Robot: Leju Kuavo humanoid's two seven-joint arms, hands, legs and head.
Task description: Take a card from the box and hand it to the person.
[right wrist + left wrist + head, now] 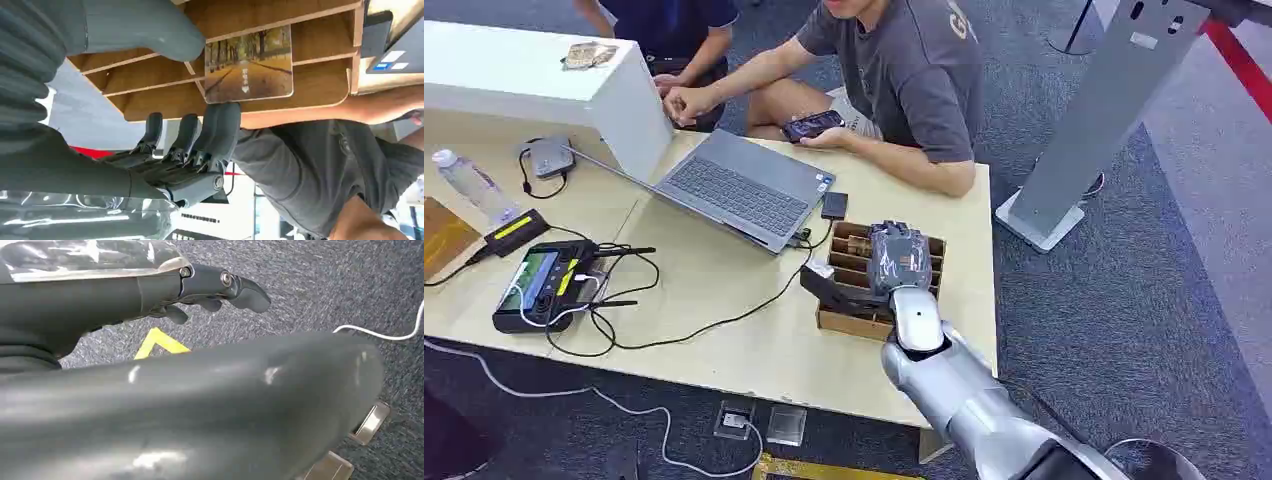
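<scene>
My right hand (pixel 898 262) hung over the slotted brown wooden box (pixel 854 322), and in the right wrist view the thick grey thumb (pixel 165 35) sat on one side of the card while the darker fingers (pixel 220 131) stood on the other, their tips at the card's edge. I could not tell whether they had actually closed on it; they looked near or just touching, with nothing lifted. The card itself, a glossy rectangle printed with an autumn tree-lined road (pixel 248 64), stood upright in one of the box's slots, just ahead of my fingertips and between two of the thin wooden dividers.

To do this step well, I judged I should bring thumb and fingers together squarely on the card's two faces, not on its edge, and draw it straight out along the slot so it would not snag a divider or drag the light box across the pale wooden table (pixel 724 340). A slick card could slip, so a firm pinch came first, then the lift.

Beyond the box, the person in a grey T-shirt (pixel 914 70) sat at the far side, close enough for a short reach. My left hand (pixel 220 287) hung low over the grey carpet, fingers loosely apart, holding nothing
</scene>
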